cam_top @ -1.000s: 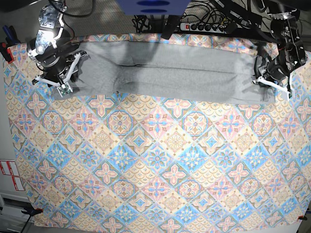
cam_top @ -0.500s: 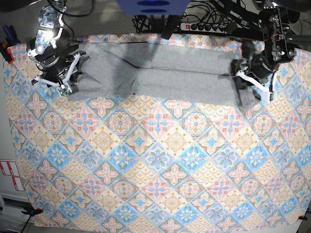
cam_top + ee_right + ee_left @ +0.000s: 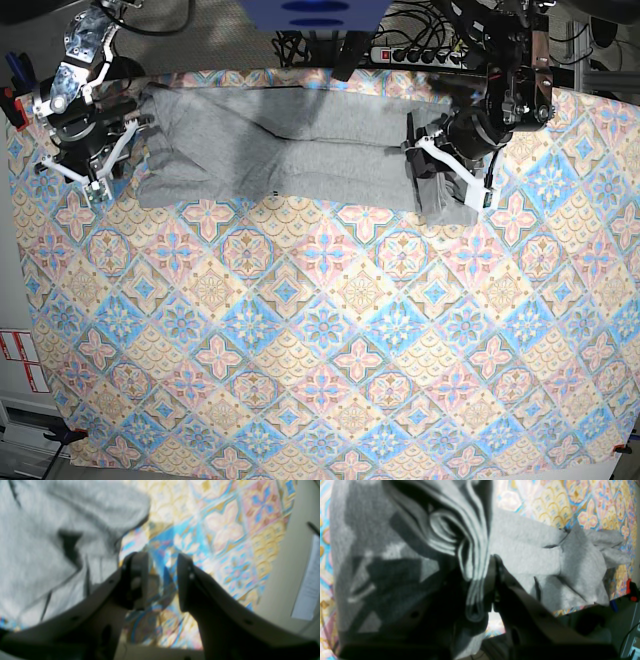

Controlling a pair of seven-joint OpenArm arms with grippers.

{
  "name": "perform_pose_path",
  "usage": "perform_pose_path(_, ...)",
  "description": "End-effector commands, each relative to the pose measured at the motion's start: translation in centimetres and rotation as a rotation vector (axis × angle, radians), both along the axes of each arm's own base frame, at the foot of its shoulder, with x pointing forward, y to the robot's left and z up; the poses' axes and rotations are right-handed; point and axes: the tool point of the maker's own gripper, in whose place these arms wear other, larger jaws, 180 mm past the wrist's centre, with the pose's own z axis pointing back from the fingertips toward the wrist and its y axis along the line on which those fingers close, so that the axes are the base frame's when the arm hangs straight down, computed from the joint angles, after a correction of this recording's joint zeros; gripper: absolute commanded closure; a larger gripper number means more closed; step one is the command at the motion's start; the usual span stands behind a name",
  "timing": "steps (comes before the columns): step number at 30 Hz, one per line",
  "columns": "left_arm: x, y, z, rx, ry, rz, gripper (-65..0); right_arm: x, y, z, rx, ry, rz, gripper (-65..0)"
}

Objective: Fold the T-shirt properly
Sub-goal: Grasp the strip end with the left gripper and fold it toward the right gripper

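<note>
T-shirt [image 3: 290, 150] lengthwise across the cloth's far edge, left fingers [image 3: 492, 562] clamped on it, right fingers [image 3: 140, 577] apart.

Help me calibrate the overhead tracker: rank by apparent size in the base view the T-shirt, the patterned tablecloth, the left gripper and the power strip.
1. patterned tablecloth
2. T-shirt
3. left gripper, shut on the shirt's end
4. power strip

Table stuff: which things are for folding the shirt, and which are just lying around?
For the job:
- T-shirt, grey, one end bunched up
- left gripper, pinching that bunched end
- right gripper, open, beside the other end

Just lying about:
- patterned tablecloth
- power strip and cables behind the table
</note>
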Motion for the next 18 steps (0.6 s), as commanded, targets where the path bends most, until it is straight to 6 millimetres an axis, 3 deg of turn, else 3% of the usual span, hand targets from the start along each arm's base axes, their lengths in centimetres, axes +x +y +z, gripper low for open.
perform_pose_path(1,0.7,-0.9,1.0,-0.029,-0.037,-0.009,0.0,0.5,-0.9,1.2,-0.027,-0.034,-0.009,-18.3)
perform_pose_path(18,-0.9,-5.4,-2.6,-0.107,0.083,-0.076,0.0,-0.2,-2.8,1.6,-0.046,-0.041,-0.063,-18.4)
